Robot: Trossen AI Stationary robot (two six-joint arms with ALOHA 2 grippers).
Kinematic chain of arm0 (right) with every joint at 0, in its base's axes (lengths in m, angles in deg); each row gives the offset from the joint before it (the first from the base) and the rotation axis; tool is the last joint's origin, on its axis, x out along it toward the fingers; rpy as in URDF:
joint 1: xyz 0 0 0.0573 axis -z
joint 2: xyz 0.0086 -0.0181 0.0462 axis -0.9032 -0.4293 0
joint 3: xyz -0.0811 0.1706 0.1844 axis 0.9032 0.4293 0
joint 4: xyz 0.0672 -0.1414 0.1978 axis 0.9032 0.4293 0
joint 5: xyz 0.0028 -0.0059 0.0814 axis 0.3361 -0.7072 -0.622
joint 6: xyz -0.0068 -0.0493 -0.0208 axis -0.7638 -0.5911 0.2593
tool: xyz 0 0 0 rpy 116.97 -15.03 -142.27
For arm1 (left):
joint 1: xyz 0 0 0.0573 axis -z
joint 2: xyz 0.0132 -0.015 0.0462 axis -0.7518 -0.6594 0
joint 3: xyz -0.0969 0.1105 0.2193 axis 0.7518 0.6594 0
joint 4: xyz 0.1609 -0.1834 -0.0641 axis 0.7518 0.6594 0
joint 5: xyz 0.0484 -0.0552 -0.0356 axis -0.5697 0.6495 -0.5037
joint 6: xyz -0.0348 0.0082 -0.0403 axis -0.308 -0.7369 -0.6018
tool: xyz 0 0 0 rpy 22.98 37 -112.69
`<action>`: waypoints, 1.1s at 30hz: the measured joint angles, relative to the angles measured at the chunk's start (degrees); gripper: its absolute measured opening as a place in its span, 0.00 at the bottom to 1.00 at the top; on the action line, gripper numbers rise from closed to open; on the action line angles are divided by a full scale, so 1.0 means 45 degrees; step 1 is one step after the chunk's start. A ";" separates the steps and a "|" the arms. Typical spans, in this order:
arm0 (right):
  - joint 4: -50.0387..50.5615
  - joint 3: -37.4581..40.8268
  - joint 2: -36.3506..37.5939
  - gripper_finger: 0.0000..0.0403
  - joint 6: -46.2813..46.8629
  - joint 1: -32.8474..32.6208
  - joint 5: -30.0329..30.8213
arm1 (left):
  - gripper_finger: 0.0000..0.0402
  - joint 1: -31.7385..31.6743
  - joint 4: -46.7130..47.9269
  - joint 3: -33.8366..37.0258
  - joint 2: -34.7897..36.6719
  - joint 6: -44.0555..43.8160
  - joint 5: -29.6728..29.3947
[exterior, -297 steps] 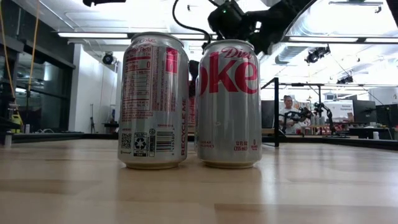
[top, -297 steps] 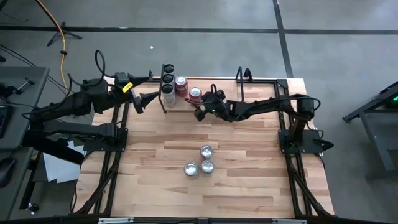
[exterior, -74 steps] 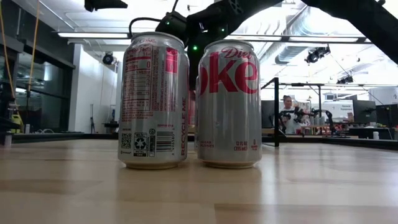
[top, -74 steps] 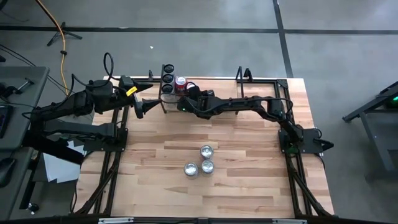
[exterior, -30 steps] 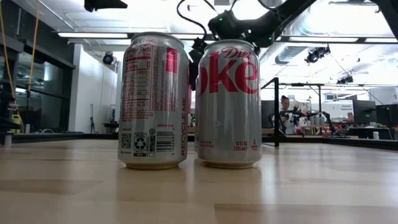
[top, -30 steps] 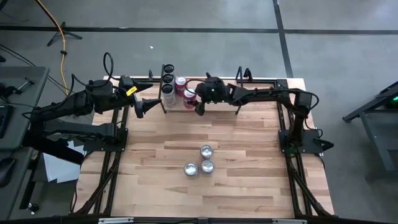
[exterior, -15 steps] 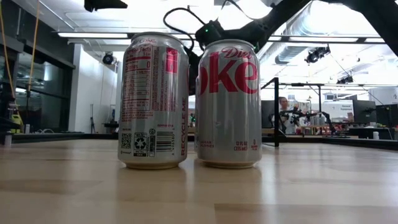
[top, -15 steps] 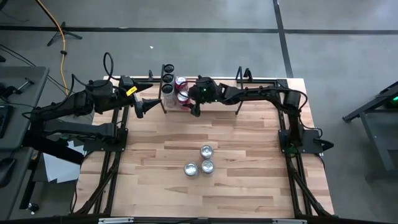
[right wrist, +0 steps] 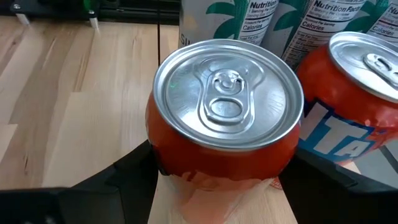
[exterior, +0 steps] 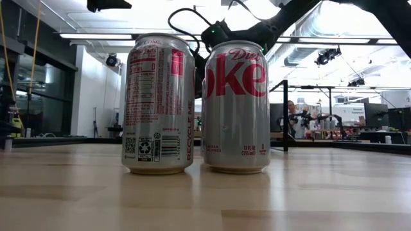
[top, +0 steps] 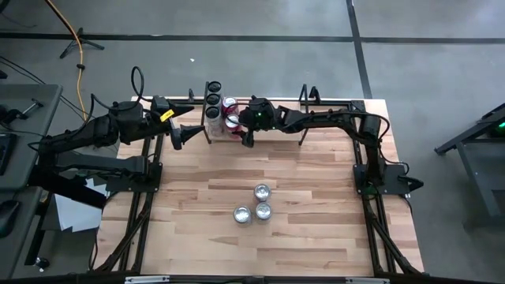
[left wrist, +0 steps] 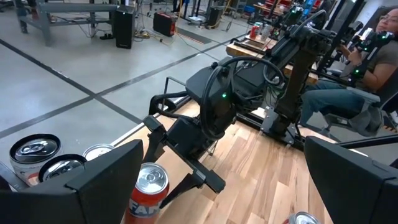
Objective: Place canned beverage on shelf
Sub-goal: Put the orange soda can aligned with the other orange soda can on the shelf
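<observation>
Wooden surface (top: 316,205) carries everything; the shelf (top: 223,134) sits at its far edge, left of centre, pale plank with thin black rods. On the shelf: a row of three tall cans (top: 213,110) along its left end, tops seen from above, with green-and-white nutrition labels in the right wrist view (right wrist: 249,18); just beside them two orange cans. The farther orange can (top: 230,105) stands next to the tall row, also visible at the right wrist view's edge (right wrist: 354,106). The nearer orange can (top: 233,122) stands upright on the plank, tab up, unopened (right wrist: 227,118), just beside the other orange can; cannot tell if they touch. Right tool (top: 240,130) is at this can: its two dark fingers (right wrist: 130,180) sit on either side of the can body, spread about can width, closed around it; left wrist view shows the same, fingers flanking the orange can (left wrist: 148,196) from the right arm's side. Left tool (top: 183,134) hovers just off the shelf's left end, fingers wide apart, holding nothing, pointed at the cans. Mid-surface, well apart from the shelf: three silver diet cola cans (top: 254,203) in a tight cluster, upright, closed tops; low view shows two of them side by side up close (exterior: 192,106), third hidden behind. A seated person (left wrist: 373,68) is in the room beyond the surface.
</observation>
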 joint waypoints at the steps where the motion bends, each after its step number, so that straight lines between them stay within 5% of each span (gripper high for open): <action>1: -0.0001 0.0000 0.0000 0.68 0.0000 0.0000 0.0000 | 1.00 -0.0002 0.0000 0.0000 0.0000 0.0003 0.0000; 13: -0.0010 0.0010 0.0000 0.69 -0.0376 -0.0024 -0.0233 | 1.00 -0.0002 0.0000 0.0000 0.0000 0.0005 0.0000; 23: -0.0079 0.0019 0.0005 0.93 -0.0379 -0.0024 0.0349 | 1.00 -0.0002 0.0000 0.0000 0.0000 0.0005 0.0000; 33: 0.0244 0.0019 0.0089 0.97 -0.0385 0.0009 0.0525 | 1.00 0.0002 0.0005 0.0000 0.0000 0.0008 0.0005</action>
